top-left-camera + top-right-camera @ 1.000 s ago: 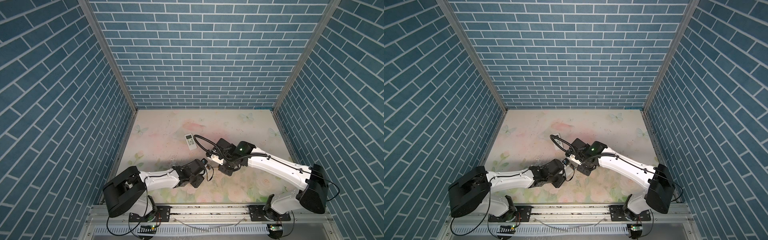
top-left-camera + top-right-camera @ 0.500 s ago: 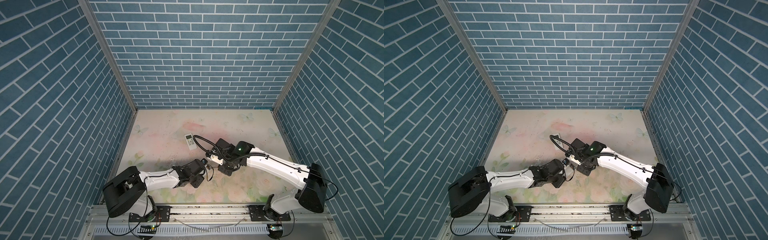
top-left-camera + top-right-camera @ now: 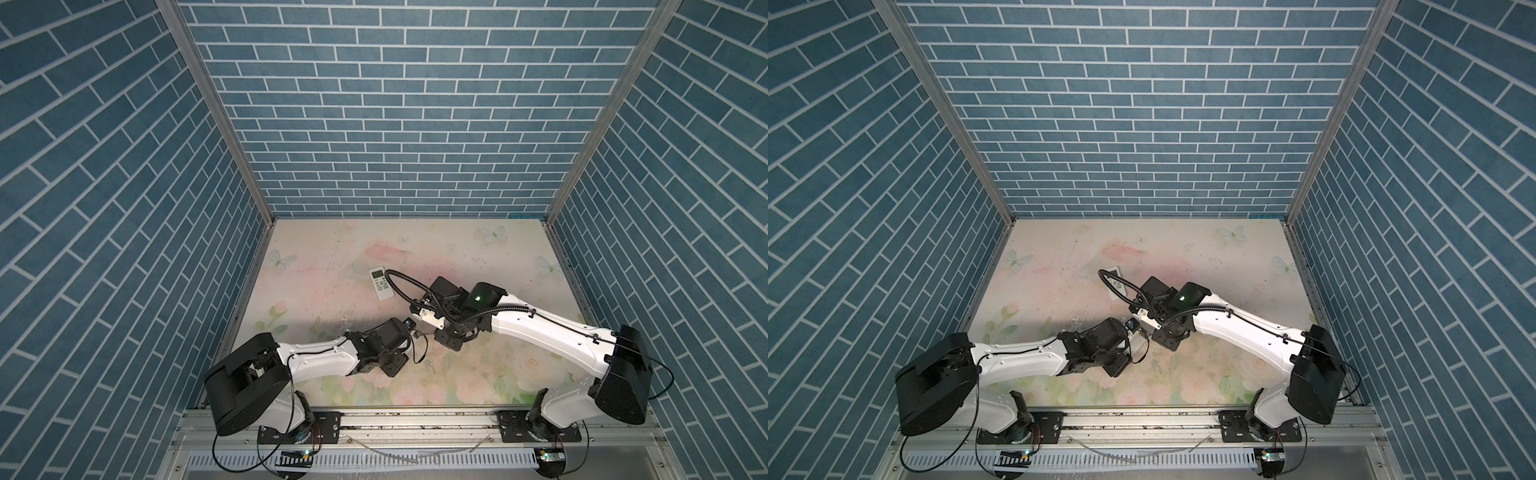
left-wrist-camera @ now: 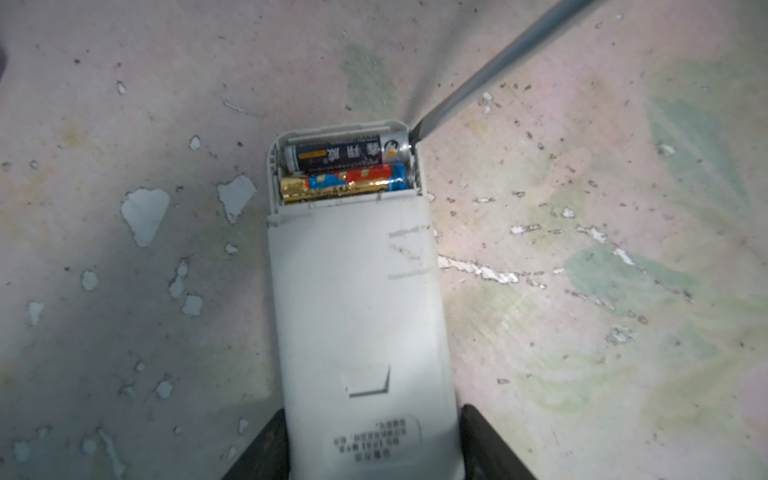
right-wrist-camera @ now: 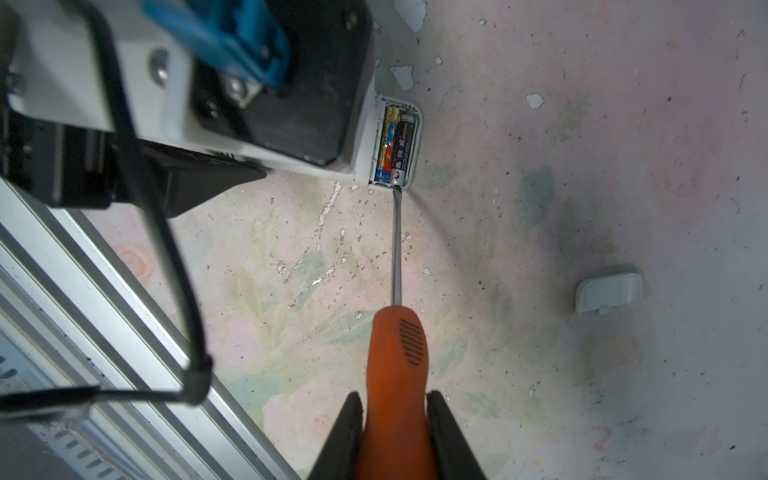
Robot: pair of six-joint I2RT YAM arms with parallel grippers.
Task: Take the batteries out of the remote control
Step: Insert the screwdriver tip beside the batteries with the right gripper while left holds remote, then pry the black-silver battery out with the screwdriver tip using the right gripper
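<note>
Now the left gripper [image 4: 372, 415] hugs the remote [image 4: 357, 299], the right gripper [image 5: 394, 399] grips the screwdriver [image 5: 397, 361], tip at the batteries [image 4: 345, 166] in its open end, upper middle of the left wrist view; next probably pry gently

Glossy white arm shells [image 3: 316, 361] run between bulky black joint housings [image 3: 245, 382]. A ribbed black hose [image 3: 415, 285] loops off the right wrist beside a small green light [image 3: 478, 297]. The left wrist's white bracket [image 5: 83, 70] bears silver screws [image 5: 160, 68] and a blue plug [image 5: 232, 45]. The right gripper [image 5: 395, 397] has black wedge fingers [image 5: 344, 436].
</note>
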